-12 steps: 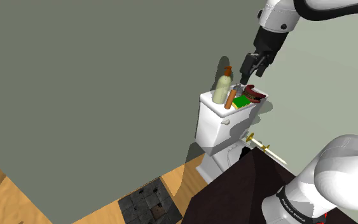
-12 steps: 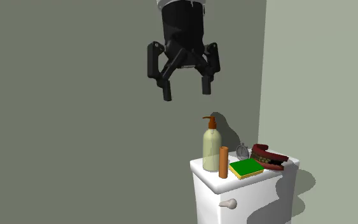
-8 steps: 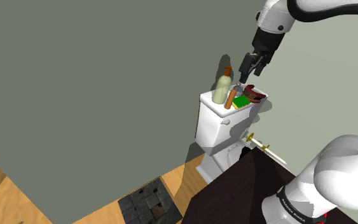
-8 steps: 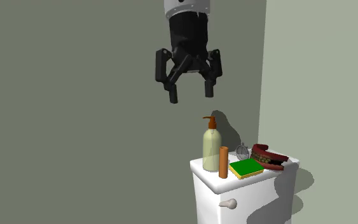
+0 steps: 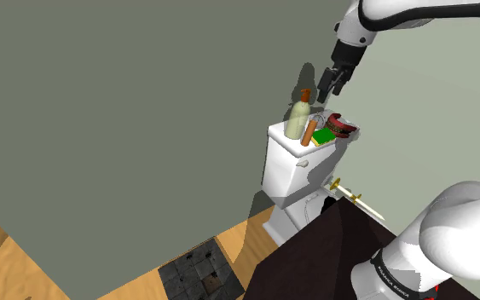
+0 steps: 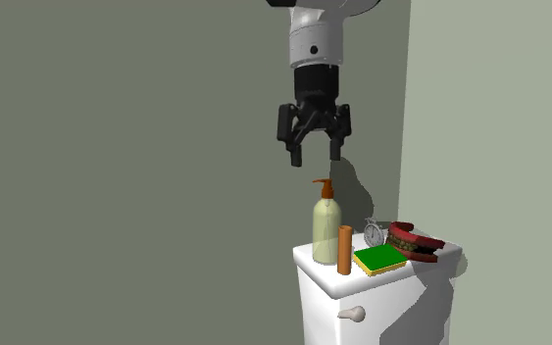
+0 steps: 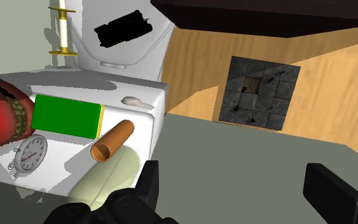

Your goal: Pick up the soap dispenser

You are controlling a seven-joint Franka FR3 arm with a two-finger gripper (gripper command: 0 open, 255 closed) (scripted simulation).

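The soap dispenser is a pale green bottle with an orange-brown pump, standing upright at the wall-side corner of the white toilet tank lid. It also shows in the shoulder view, and from above in the wrist view, close by one finger. My black gripper hangs open a short way above the pump, touching nothing. In the shoulder view the gripper sits up and to the right of the bottle. In the wrist view the gripper has its fingers wide apart.
Beside the bottle on the lid are an orange cylinder, a green sponge, a small clock and a dark red bowl-like thing. Walls close in behind and to the second exterior view's right. A dark floor tile lies below.
The gripper has moved toward the wall and to the second exterior view's right, and now hangs over the dispenser. It stays open. Nothing on the tank has moved.
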